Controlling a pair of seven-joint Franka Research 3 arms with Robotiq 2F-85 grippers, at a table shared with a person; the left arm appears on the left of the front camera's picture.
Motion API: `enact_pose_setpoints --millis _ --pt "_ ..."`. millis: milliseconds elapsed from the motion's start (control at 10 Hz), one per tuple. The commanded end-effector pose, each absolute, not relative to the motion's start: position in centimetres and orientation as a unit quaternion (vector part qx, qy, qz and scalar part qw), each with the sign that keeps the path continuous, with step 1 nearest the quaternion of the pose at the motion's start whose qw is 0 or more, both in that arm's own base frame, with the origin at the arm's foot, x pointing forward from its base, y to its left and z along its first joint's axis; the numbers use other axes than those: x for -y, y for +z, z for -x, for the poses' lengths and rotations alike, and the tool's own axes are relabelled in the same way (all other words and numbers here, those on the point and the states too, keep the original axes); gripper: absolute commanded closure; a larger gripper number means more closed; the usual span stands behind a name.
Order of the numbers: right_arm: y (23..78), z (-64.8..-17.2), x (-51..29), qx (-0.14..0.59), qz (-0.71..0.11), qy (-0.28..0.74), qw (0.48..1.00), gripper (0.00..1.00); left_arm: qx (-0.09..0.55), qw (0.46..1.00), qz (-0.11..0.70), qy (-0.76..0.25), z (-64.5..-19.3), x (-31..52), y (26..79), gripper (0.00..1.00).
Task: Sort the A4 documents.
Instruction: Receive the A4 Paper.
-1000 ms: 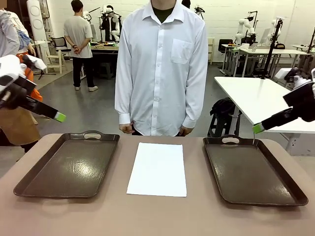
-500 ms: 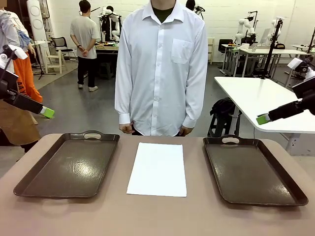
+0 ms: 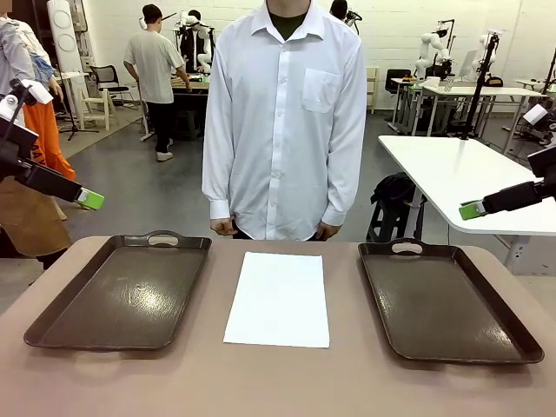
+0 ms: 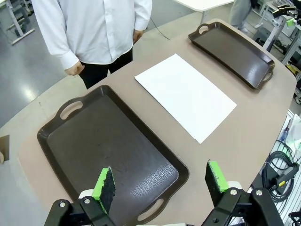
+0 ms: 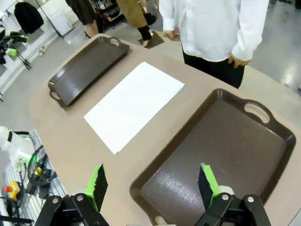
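Left jaws: spread wide, nothing between them. The green pads [image 4: 104, 184] hang over the near end of the left tray [image 4: 108, 136].

Right jaws: also spread wide and empty, with the pads [image 5: 207, 181] over the near end of the right tray [image 5: 225, 146].

I hold both well above the tabletop [image 3: 278, 382], out toward its sides. From the front, one green tip [image 3: 89, 199] shows on my left and one [image 3: 473, 209] on my right.

A4 documents [image 3: 279, 299]: flat on the bare tabletop between the two trays, touching neither. The long edges run away from me. White and blank on top. I cannot tell whether it is one sheet or several.

Trays: dark brown, with handles, nothing inside either one. They lie parallel to the paper.

Far side: a person [image 3: 287, 113] in a white shirt stands at the tabletop's edge, directly behind the paper. The arms are down and the hands [image 3: 223, 228] sit at edge level, off the paper.

Beyond: a white table [image 3: 452, 174] to my right.
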State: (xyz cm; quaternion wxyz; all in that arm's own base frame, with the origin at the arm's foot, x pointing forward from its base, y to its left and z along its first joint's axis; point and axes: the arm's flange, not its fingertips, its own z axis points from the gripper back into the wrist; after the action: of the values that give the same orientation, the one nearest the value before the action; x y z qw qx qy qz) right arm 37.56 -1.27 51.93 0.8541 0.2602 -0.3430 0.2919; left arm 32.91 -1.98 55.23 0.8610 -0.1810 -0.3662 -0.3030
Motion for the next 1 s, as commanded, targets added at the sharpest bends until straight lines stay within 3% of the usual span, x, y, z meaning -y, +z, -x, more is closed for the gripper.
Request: enact_pose_setpoints --millis 0,600,700,900 --pt "51.5 -37.6 1.1 0.343 -0.255 0.313 0.848 0.0 0.371 0.854 0.188 -0.312 -30.6 2.8 52.2 0.0" --pt "51.6 -38.0 0.2 0.335 -0.232 0.331 0.851 0.0 0.369 0.862 0.195 -0.289 -30.6 2.4 51.7 0.0" --pt "51.6 -37.5 0.5 0.329 -0.239 0.315 0.857 0.0 0.362 0.862 0.185 -0.303 -33.0 2.4 55.0 0.0" --pt "51.6 -37.5 0.5 0.329 -0.239 0.315 0.857 0.0 0.362 0.862 0.185 -0.303 -33.0 2.4 55.0 0.0"
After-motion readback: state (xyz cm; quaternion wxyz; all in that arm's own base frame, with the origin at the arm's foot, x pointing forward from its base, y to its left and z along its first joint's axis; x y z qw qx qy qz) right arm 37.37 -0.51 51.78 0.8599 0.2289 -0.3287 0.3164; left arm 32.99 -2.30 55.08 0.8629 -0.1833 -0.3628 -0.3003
